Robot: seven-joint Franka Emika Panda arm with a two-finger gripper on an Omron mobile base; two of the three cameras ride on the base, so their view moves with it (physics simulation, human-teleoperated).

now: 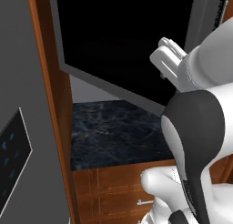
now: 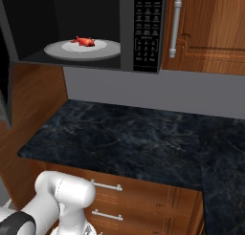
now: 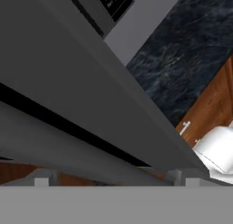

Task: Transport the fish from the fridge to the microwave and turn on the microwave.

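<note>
The red-orange fish (image 2: 83, 40) lies on the round grey turntable (image 2: 103, 51) inside the microwave (image 2: 128, 33), whose black keypad (image 2: 147, 38) is on its right side. The microwave's door (image 1: 123, 36) stands swung open to the left, dark glass in a grey frame. My white hand (image 1: 167, 60) is up against the door's outer edge. In the hand view the door's grey frame (image 3: 68, 82) is very close, and my gripper (image 3: 113, 181) is open, fingertips wide apart with nothing held. The fridge's grey side (image 1: 22, 82) stands at the far left.
A dark marble counter (image 2: 124, 133) runs under the microwave, with wooden drawers (image 2: 143, 200) below it. A wooden wall cabinet (image 2: 210, 28) with a bar handle is right of the keypad. A wooden panel (image 1: 50, 104) separates the fridge from the counter.
</note>
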